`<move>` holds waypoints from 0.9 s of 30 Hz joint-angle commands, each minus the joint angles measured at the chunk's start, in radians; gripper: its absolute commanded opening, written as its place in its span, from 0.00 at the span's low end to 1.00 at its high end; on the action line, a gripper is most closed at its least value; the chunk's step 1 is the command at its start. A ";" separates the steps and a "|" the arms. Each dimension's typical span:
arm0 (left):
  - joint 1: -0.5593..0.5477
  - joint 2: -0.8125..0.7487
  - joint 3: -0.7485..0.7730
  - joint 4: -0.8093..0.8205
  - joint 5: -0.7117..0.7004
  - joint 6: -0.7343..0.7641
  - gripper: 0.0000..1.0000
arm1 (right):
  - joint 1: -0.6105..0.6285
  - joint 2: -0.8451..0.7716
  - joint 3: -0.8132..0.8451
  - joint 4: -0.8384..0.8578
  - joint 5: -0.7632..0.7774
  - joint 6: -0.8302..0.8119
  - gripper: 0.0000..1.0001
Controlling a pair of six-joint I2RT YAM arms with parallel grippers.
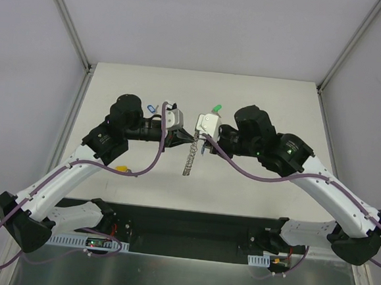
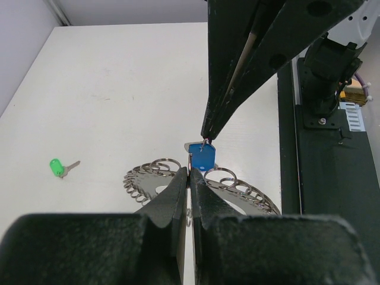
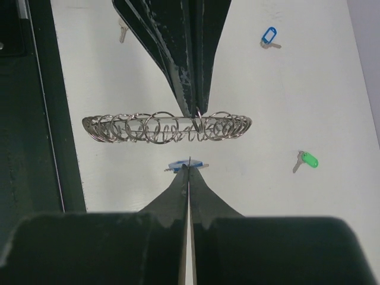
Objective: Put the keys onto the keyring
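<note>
The keyring, a wreath of small wire loops, hangs edge-on above the table between the two arms. My left gripper is shut on its top rim; in the left wrist view the loops fan out either side of the closed gripper. My right gripper is shut on the solid-blue key, pinching it by its small wire loop just right of the keyring. From the left wrist view this blue key dangles under the right gripper's tips, close to the ring's rim.
A green key lies behind the grippers and a pale blue key lies back left. A yellow key sits under the left arm. The black base rail runs along the near edge.
</note>
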 commanded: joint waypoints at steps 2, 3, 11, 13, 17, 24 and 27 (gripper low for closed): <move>-0.001 -0.018 -0.006 0.085 0.074 0.016 0.00 | -0.003 -0.044 0.011 0.063 -0.058 0.028 0.01; -0.001 -0.018 -0.007 0.087 0.076 0.017 0.00 | -0.003 -0.044 0.011 0.065 -0.062 0.030 0.01; -0.001 -0.014 -0.013 0.102 0.117 0.028 0.00 | -0.022 -0.043 0.011 0.082 -0.073 0.039 0.01; -0.001 -0.015 -0.013 0.102 0.119 0.030 0.00 | -0.026 -0.046 0.008 0.085 -0.085 0.044 0.01; -0.001 -0.012 -0.013 0.102 0.125 0.031 0.00 | -0.037 -0.051 0.005 0.095 -0.105 0.050 0.01; -0.001 -0.011 -0.013 0.102 0.125 0.033 0.00 | -0.045 -0.055 0.002 0.094 -0.142 0.051 0.01; -0.001 -0.012 -0.015 0.102 0.123 0.037 0.00 | -0.045 -0.054 0.003 0.086 -0.150 0.048 0.01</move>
